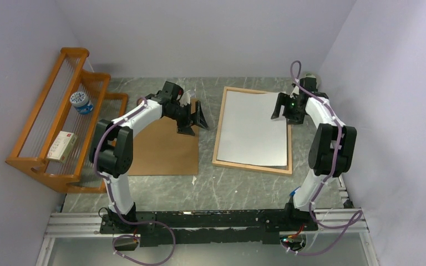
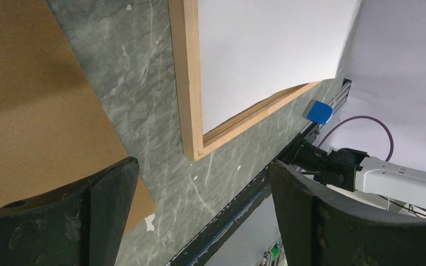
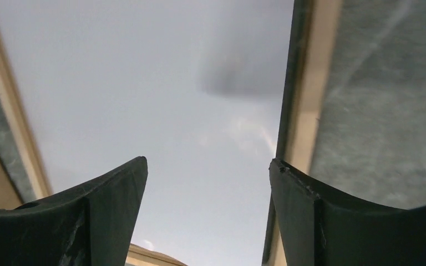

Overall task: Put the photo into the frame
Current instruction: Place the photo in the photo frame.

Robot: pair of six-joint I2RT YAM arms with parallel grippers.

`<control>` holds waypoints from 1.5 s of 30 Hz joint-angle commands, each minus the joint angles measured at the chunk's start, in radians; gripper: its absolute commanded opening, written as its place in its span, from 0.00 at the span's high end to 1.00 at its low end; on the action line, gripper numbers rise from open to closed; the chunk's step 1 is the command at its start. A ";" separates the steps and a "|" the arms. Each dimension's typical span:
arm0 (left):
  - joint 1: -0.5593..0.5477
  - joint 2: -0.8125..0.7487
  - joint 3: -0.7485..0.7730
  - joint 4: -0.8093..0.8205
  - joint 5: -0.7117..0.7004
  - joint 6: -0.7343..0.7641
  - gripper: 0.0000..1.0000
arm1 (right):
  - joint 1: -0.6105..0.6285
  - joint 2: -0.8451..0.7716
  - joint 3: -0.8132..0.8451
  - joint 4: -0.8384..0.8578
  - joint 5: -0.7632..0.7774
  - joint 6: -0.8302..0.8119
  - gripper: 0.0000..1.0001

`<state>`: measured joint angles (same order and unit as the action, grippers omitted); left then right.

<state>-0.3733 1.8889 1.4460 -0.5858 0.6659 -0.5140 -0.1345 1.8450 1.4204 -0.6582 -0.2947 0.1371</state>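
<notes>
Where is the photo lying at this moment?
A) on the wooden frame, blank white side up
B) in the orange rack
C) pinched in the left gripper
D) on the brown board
A: the photo lies as a white sheet across the frame, apart from the brown board and the orange rack.
</notes>
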 commanded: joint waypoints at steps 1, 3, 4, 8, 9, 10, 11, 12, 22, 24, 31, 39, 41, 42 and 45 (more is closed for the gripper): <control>-0.018 0.024 0.021 0.032 0.004 -0.010 0.07 | -0.004 -0.109 -0.027 0.029 0.236 0.052 0.15; -0.025 0.042 0.032 0.033 -0.005 -0.011 0.07 | -0.005 -0.125 -0.058 0.040 0.318 0.071 0.15; -0.028 0.051 0.040 0.031 -0.010 -0.011 0.07 | -0.005 -0.133 -0.075 0.049 0.350 0.083 0.14; -0.041 0.103 0.079 0.037 -0.021 -0.021 0.08 | -0.008 -0.141 -0.127 0.077 0.421 0.122 0.11; -0.044 0.116 0.089 0.042 -0.018 -0.026 0.08 | -0.009 -0.139 -0.139 0.083 0.418 0.131 0.10; -0.047 0.129 0.098 0.050 -0.014 -0.029 0.08 | -0.012 -0.134 -0.151 0.091 0.407 0.138 0.09; -0.050 0.141 0.106 0.062 -0.009 -0.034 0.08 | -0.015 -0.132 -0.162 0.099 0.393 0.148 0.09; -0.054 0.152 0.112 0.078 -0.002 -0.042 0.08 | -0.018 -0.130 -0.174 0.110 0.379 0.158 0.09; -0.097 0.308 0.225 0.081 -0.028 -0.045 0.10 | -0.075 -0.107 -0.270 0.193 0.169 0.253 0.06; -0.103 0.324 0.232 0.075 -0.019 -0.043 0.12 | -0.076 -0.100 -0.272 0.195 0.155 0.251 0.06; -0.130 0.334 0.224 0.063 0.007 -0.035 0.31 | -0.076 -0.073 -0.291 0.197 0.091 0.256 0.06; -0.149 0.275 0.146 0.030 -0.036 -0.011 0.39 | -0.073 -0.085 -0.350 0.251 -0.010 0.261 0.06; -0.149 0.239 0.106 0.043 -0.050 -0.010 0.40 | -0.068 -0.094 -0.364 0.265 -0.041 0.258 0.07; -0.150 0.221 0.086 0.049 -0.060 -0.013 0.41 | -0.063 -0.097 -0.369 0.266 -0.050 0.258 0.07; -0.150 0.135 0.016 0.069 -0.108 -0.012 0.40 | -0.039 -0.098 -0.363 0.245 -0.036 0.264 0.07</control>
<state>-0.5198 2.1525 1.5265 -0.5274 0.6254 -0.5438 -0.2077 1.7668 1.0710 -0.4202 -0.2699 0.3820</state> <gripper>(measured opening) 0.595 0.929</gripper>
